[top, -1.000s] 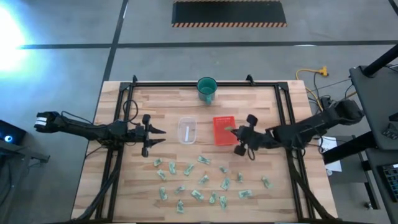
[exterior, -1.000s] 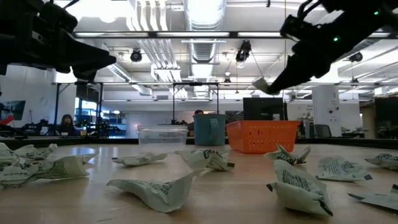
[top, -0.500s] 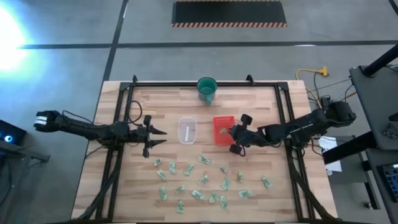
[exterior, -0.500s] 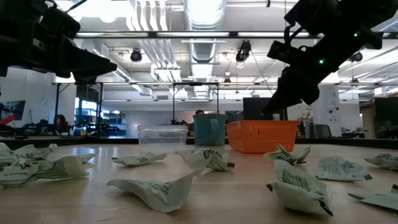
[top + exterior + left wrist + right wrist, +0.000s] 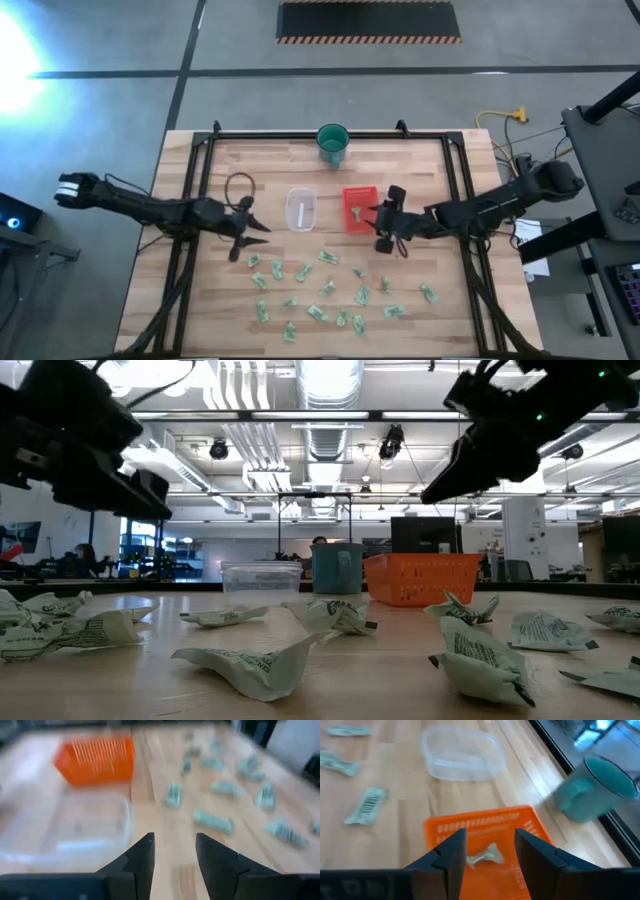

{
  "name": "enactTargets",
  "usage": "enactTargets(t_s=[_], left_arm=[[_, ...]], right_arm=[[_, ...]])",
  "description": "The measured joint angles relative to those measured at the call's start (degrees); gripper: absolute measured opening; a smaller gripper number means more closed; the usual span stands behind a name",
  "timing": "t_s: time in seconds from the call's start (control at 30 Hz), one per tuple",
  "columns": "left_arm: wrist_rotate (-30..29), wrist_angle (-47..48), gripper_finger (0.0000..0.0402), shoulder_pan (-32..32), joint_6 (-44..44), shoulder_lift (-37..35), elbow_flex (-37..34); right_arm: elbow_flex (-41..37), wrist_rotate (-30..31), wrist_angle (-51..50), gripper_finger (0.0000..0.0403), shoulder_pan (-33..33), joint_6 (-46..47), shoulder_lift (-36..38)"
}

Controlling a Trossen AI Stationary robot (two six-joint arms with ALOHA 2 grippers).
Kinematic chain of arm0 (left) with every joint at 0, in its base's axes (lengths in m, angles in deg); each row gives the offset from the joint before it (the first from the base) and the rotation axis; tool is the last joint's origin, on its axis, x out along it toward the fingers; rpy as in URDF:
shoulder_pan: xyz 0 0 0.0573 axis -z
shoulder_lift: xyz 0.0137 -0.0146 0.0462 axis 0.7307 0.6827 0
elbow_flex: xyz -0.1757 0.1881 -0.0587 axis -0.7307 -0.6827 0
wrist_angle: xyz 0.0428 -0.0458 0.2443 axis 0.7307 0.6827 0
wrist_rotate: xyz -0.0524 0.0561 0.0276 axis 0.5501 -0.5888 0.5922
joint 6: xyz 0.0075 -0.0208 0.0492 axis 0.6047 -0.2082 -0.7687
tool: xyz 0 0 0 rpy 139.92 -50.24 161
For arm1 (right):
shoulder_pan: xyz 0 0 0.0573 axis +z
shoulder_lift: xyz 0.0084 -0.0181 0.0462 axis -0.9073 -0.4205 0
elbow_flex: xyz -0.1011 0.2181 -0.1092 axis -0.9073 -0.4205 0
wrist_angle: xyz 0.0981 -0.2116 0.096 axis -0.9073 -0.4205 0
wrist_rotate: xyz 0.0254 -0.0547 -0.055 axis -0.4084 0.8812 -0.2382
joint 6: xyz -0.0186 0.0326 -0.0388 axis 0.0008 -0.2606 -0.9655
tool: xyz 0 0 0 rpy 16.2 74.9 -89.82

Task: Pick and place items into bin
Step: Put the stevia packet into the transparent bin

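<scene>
Several tiny pale green-and-white items (image 5: 320, 290) lie scattered on the near half of the wooden table. One more item (image 5: 487, 855) lies inside the orange tray (image 5: 359, 197). My right gripper (image 5: 372, 221) hangs open just above the tray's right side, its fingers (image 5: 451, 851) pointing at the tray with nothing between them. My left gripper (image 5: 258, 228) is open too. It hovers left of the clear container (image 5: 302, 210), tipped down toward the table, and touches nothing.
A teal cup (image 5: 333, 143) stands at the far edge. The clear container (image 5: 460, 752) sits between the two grippers, left of the tray. Black frame rails (image 5: 196, 200) run along the table's left, right and far sides. Nearest my left gripper lies an item (image 5: 173, 795).
My right gripper carried one item toward the orange tray, opened and let it go. The item now lies in the tray, and the gripper has drawn back a little to the right. My left gripper has tipped downward and sunk slightly toward the near edge, staying open.
</scene>
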Motion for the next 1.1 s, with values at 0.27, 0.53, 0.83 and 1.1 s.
enactTargets(t_s=[0.27, 0.53, 0.83, 1.1], left_arm=[[-2.3, 15.7, 0.0128, 3.7, 10.2, 8.1, 8.4], [-11.7, 27.9, 0.0128, 12.6, 23.4, 17.3, 14.2], [-12.9, 29.4, 0.0128, 18.6, 27.8, 24.3, 18.9], [-13.0, 33.4, 0.0128, 18.7, 33.0, 27.0, 19.1]], right_arm=[[0.0, 0.0, -1.0, 0.0141, 5.8, -0.2, 3.0], [-0.1, 0.0, -1.1, 0.013, 8.8, 0.0, 3.8], [-0.1, 0.0, -1.2, 0.0141, 9.2, 1.2, 3.8], [-0.2, 0.0, -2.7, 0.015, 9.1, 2.8, 3.7]])
